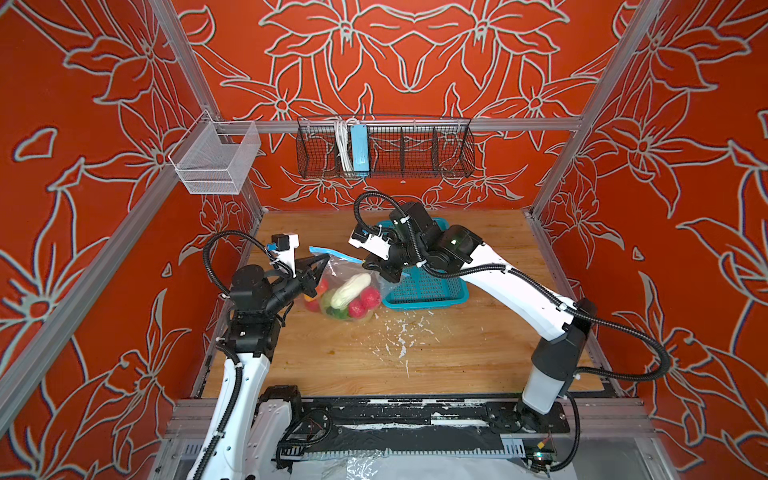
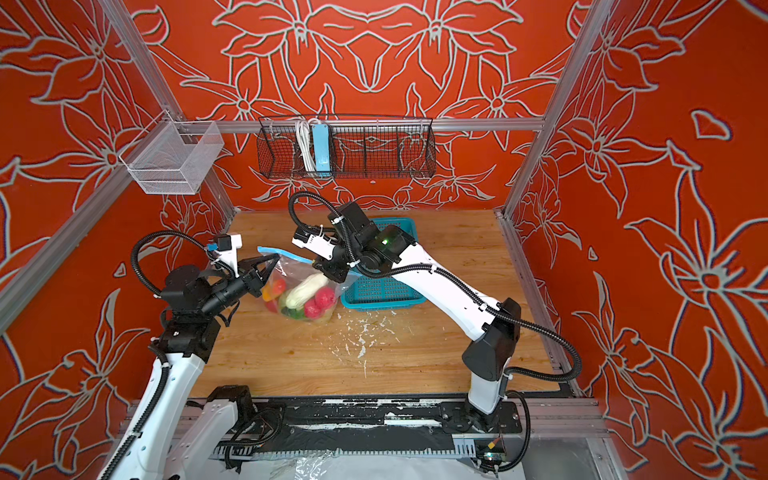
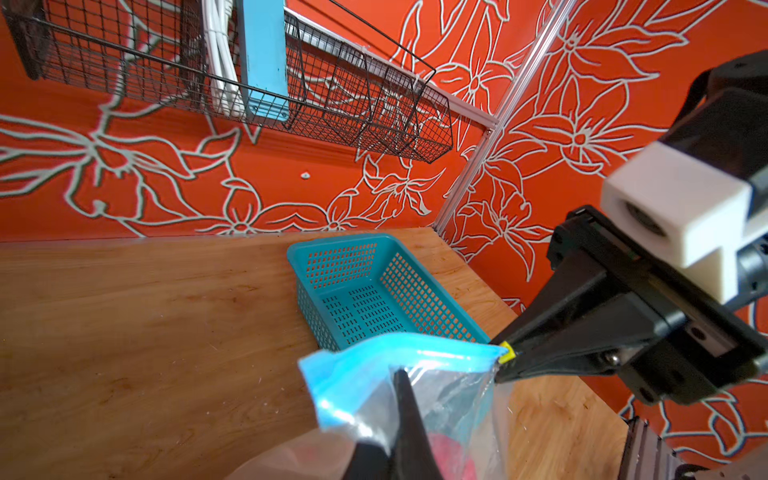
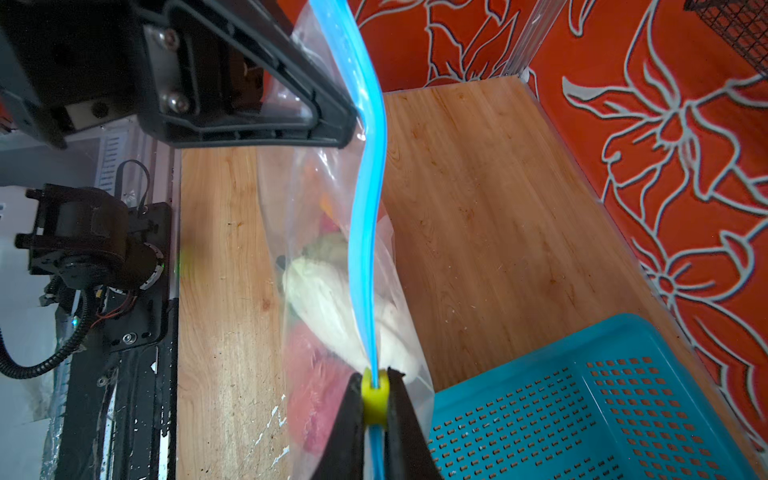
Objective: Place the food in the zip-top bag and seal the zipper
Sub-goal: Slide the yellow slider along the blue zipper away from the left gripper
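Glossy clear plastic zip-top bag, perforated plastic basket, wood table

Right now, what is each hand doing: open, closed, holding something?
Left hand: closed on the zip-top bag, near its zipper.
Right hand: closed on the zipper's yellow slider.

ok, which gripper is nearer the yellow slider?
Right. The right gripper is clamped on the slider itself; the left gripper pinches the bag farther along the zipper.

No text, label, brand, number or sign can be read anywhere.
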Controlling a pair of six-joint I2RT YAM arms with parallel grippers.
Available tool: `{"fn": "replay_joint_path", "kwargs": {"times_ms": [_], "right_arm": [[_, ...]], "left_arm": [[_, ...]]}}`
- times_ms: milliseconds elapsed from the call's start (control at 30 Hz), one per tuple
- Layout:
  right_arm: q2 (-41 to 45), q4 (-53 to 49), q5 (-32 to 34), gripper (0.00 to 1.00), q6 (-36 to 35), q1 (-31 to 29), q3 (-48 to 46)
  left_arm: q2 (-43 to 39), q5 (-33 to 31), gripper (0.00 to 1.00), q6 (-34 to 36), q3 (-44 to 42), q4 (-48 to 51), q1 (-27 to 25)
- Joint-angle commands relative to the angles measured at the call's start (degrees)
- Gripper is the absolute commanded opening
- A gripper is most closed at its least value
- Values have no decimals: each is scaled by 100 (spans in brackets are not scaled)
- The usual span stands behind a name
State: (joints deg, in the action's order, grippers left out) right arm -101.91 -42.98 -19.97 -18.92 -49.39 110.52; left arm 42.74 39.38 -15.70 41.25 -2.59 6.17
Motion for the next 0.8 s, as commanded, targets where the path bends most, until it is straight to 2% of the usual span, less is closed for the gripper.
{"fn": "replay_joint_path", "kwargs": {"times_ms": [0, 100, 433, 767], "right_arm": [[21, -83, 65, 0, -109, -21, 146], [31, -304, 176, 0, -228, -18, 208], [167, -807, 591, 0, -225, -10, -205], [738, -682, 1320, 0, -12, -14, -1099]], "left_arm": [[-178, -825, 0, 4, 177, 7, -11], [-120, -1393, 0, 65, 451, 457, -10], [-64, -2274, 0, 70, 727, 916, -6], [-28, -2624, 0, 116, 973, 1181, -11]]}}
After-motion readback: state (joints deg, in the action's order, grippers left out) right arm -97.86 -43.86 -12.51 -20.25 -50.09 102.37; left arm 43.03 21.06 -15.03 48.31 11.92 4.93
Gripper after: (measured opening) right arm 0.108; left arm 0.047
